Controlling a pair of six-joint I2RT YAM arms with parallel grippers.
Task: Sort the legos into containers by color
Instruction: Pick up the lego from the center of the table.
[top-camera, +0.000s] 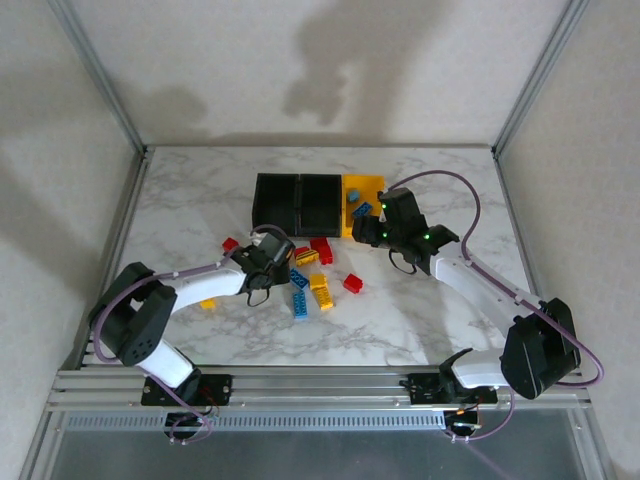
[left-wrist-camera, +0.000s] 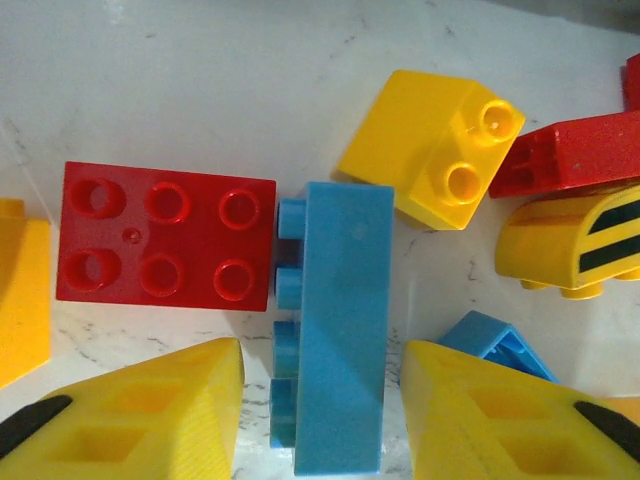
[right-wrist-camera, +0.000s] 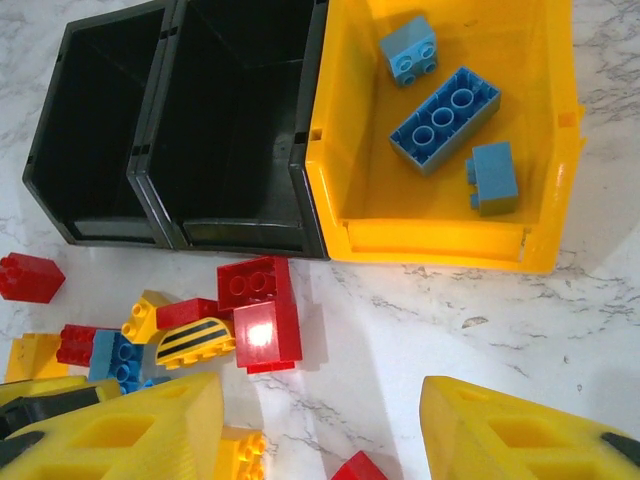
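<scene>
Left gripper (top-camera: 268, 258) astride a blue brick (left-wrist-camera: 340, 330); right gripper (top-camera: 385, 228) empty by the bins (top-camera: 297, 200).
Overhead: loose bricks (top-camera: 320, 290) lie nearest the left gripper, short of the bins. Left wrist: jaws part-open either side of the brick, not clamped; its long axis runs straight ahead, near end cut off. Right wrist: jaws apart, holding nothing; yellow bin (right-wrist-camera: 545, 150) ahead holds three blue bricks.

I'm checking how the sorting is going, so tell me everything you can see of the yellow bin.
The yellow bin is an open-topped rectangular box of smooth plastic, upright on the marble table at the right end of the row, its left wall against a black bin. Inside lie three bricks: a light blue square brick, studs up, a long blue brick, upside down, and a small blue brick showing no studs.
</scene>
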